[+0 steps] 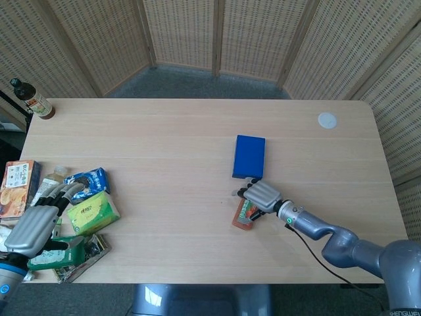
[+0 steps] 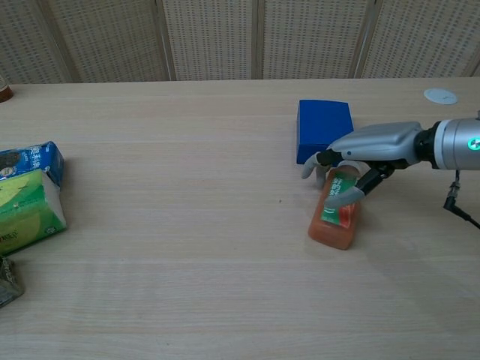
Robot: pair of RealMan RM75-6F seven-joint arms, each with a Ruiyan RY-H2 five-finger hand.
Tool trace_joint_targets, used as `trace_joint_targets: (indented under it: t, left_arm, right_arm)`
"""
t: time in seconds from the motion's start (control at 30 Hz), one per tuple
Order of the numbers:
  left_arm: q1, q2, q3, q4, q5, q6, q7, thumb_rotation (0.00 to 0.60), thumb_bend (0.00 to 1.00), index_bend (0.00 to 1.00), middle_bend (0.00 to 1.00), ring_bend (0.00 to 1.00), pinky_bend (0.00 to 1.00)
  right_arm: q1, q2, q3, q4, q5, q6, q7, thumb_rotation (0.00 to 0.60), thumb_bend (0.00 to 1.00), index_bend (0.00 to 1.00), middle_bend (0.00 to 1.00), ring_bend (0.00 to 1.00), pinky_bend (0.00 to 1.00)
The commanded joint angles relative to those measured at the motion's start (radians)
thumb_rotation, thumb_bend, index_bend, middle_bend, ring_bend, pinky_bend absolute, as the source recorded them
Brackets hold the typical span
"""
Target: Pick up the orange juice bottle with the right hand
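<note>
The orange juice bottle (image 2: 334, 222) lies flat on the table just in front of a blue box (image 2: 323, 129), with its cap end tilted toward the right. My right hand (image 2: 365, 154) is low over that cap end. Its fingers curl down beside the cap and its thumb lies across the green label, so the hand straddles the bottle's upper part. In the head view the right hand (image 1: 260, 195) hides the cap, and the rest of the bottle (image 1: 245, 216) sticks out below it. My left hand (image 1: 34, 224) hovers at the table's left edge, holding nothing, its fingers apart.
Snack packs are piled at the left: a green pack (image 1: 93, 212), a blue pack (image 1: 89, 179) and an orange box (image 1: 16, 187). A brown bottle (image 1: 31, 99) stands at the far left corner. A white disc (image 1: 327, 120) lies far right.
</note>
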State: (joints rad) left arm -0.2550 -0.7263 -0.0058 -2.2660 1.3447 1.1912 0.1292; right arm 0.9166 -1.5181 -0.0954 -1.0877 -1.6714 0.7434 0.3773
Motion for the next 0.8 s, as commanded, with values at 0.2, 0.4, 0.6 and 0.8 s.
trace_joint_targets:
  t: [0.2, 0.4, 0.6, 0.8]
  left_arm:
    - [-0.003, -0.003, -0.001, 0.0, 0.002, -0.004, -0.001, 0.6, 0.24, 0.0, 0.0, 0.0, 0.0]
    - [-0.003, -0.004, 0.0, 0.001, 0.002, -0.004, -0.001, 0.6, 0.24, 0.0, 0.0, 0.0, 0.0]
    - [-0.002, -0.005, 0.0, 0.005, 0.008, -0.003, -0.011, 0.6, 0.24, 0.0, 0.0, 0.0, 0.0]
    - [-0.009, -0.01, -0.005, 0.018, 0.008, -0.012, -0.031, 0.6, 0.24, 0.0, 0.0, 0.0, 0.0]
  right_arm:
    - [-0.025, 0.031, -0.015, 0.012, 0.035, -0.016, -0.016, 0.191, 0.26, 0.17, 0.31, 0.2, 0.0]
    - [-0.052, 0.053, -0.019, 0.043, 0.078, -0.039, -0.027, 0.191, 0.26, 0.17, 0.31, 0.2, 0.0]
    - [-0.082, 0.093, -0.015, 0.026, 0.105, -0.027, -0.041, 0.188, 0.26, 0.17, 0.31, 0.2, 0.0]
    - [-0.091, 0.158, -0.007, -0.08, 0.088, 0.024, -0.128, 0.06, 0.26, 0.02, 0.18, 0.03, 0.0]
